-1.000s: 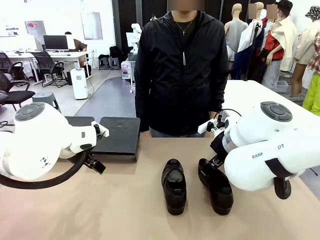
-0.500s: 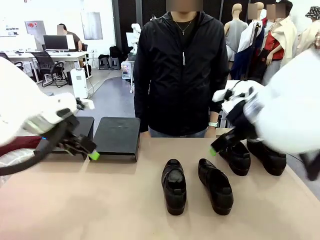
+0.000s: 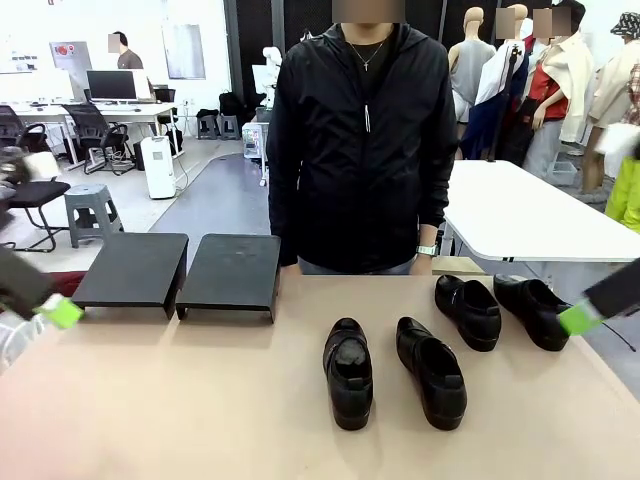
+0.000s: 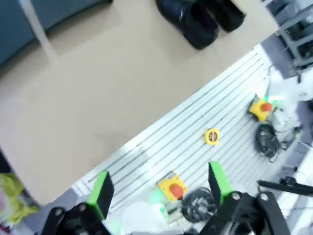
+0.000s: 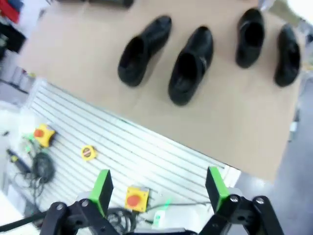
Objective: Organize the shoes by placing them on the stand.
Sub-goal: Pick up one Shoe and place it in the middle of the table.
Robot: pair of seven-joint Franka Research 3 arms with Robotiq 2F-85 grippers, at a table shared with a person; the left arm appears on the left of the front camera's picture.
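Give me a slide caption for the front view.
Four black loafers sit on the table beside two black stands, a person standing opposite.

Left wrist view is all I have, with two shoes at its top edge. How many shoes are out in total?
Observer: Four shoes: a near pair in the middle, a far pair farther back on the right.
Operator: Where are the stands?
Observer: Two black stands sit side by side at the far left of the table, no shoe on either.
Operator: Is the right arm in the way?
Observer: No. The right gripper hangs off to the right, jaws open, empty.
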